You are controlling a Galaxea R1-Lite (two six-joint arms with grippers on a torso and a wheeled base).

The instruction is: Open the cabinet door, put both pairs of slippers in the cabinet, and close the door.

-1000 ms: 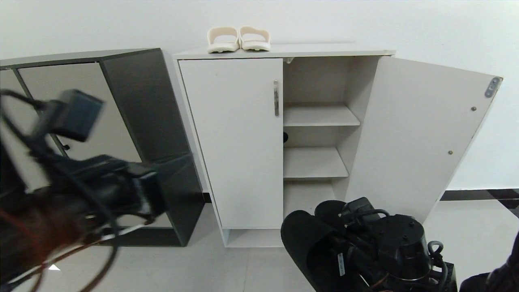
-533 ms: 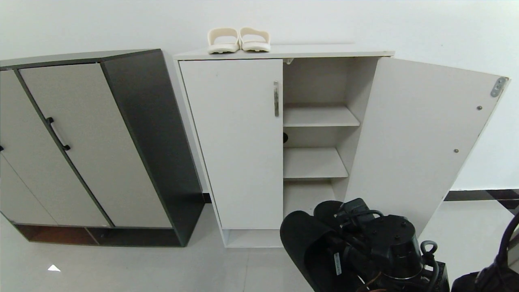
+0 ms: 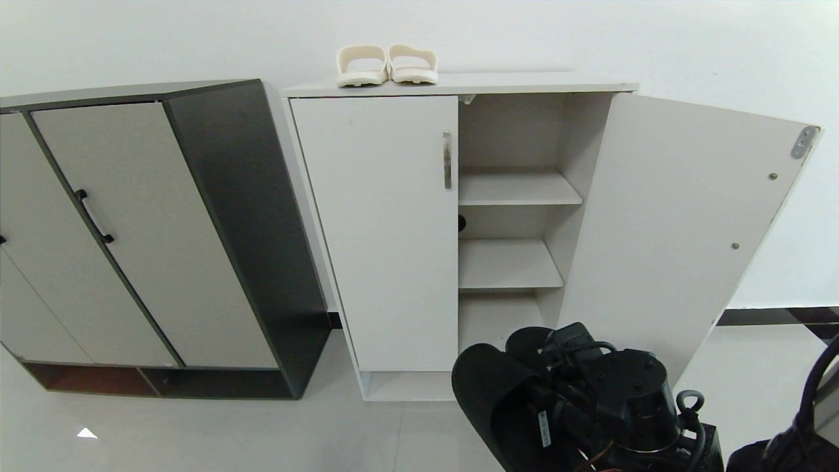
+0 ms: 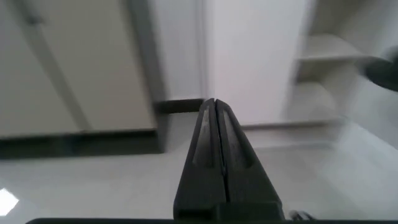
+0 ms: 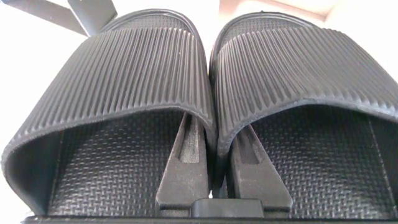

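Pale floor (image 3: pixel 262 432), cabinet door (image 3: pixel 668 223) open, right gripper (image 5: pixel 214 134) pinching black slippers (image 5: pixel 143 68)

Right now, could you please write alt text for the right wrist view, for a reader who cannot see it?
A pair of black slippers with ribbed straps, seen close up, side by side. The right tool pinches their touching inner edges, one finger under each strap.

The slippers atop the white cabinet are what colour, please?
Cream slippers, clearest in the head view.
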